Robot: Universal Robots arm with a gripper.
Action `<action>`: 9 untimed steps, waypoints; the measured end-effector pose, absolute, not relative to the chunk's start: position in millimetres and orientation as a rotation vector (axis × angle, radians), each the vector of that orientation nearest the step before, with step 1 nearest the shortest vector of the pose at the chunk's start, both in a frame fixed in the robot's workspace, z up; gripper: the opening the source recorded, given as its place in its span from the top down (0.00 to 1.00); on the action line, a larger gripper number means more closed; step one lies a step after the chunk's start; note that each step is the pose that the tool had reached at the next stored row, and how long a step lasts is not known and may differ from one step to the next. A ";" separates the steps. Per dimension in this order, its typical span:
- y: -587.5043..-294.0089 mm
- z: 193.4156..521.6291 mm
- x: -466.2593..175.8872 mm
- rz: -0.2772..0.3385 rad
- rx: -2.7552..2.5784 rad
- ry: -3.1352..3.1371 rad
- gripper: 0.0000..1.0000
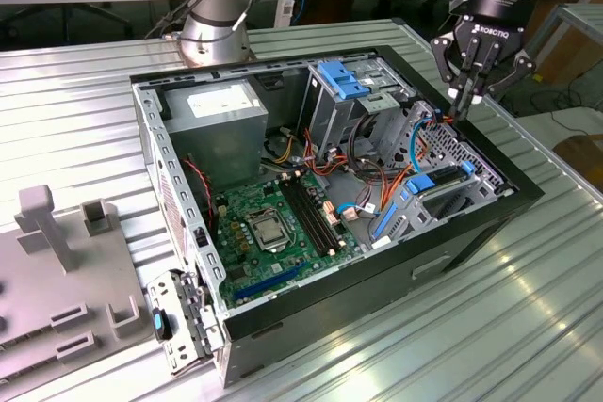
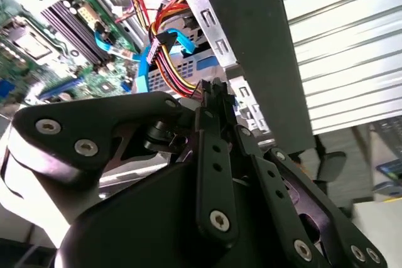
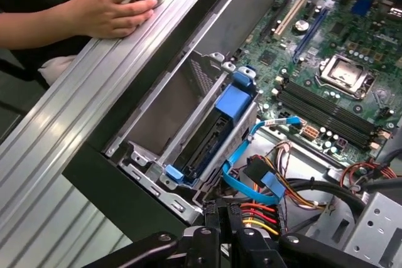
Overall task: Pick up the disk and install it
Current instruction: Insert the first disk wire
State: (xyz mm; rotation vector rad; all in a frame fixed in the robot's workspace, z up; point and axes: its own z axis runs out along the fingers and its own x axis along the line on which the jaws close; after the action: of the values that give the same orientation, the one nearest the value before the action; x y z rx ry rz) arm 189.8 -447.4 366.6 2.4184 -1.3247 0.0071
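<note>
Exterior view is showing us the tool (image 1: pixel 465 99) hovering nearly closed on the power cables over the open computer case (image 1: pixel 358 294), at the exterior view's right. In the first wrist view the disk (image 3: pixel 204 144) is lying inside the drive cage (image 3: pixel 157 111), so we are judging installation nearly done.

Computer case (image 1: pixel 377 289) is lying open on the table (image 1: pixel 85 110). Motherboard (image 1: pixel 273 218) is sitting on its floor, with the power supply (image 1: pixel 221 110) behind it. Drive cage (image 3: pixel 163 111) is standing at the case's end on the exterior view's right, and the disk (image 3: pixel 204 142) is sitting inside it. Gripper (image 1: pixel 465 96) is hanging above that end. Fixture plate (image 1: pixel 57 289) is lying on the table at the exterior view's left. A person's hand (image 3: pixel 107 10) is resting on the table beside the case.
</note>
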 end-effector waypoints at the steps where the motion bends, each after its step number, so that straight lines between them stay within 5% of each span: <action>1: -447.4 366.6 189.8 0.003 2.408 -1.343 0.83; 9: -447.9 366.3 194.2 -0.016 2.360 -1.427 0.83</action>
State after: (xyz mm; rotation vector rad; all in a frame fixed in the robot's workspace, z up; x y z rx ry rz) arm 194.2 -447.9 366.3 2.3596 -1.4269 -0.0159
